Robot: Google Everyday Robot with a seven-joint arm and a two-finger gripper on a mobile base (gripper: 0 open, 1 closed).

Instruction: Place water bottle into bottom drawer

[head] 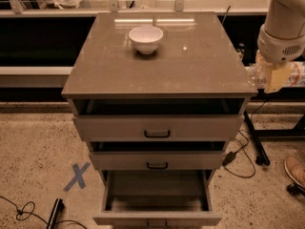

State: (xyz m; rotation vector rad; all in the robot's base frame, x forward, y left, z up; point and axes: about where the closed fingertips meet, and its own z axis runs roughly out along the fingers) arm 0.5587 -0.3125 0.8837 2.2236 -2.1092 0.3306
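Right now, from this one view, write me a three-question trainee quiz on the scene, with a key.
1. True or false: the bottom drawer is pulled out farther than the two drawers above it.
2. Multiple choice: where is the gripper?
A) above the middle of the cabinet top
B) just off the cabinet's right edge, near its front corner
C) down inside the bottom drawer
3. Fill in the blank: the gripper is shut on the ____.

Key
1. True.
2. B.
3. water bottle, which is held crosswise and sticks out on either side of the gripper.
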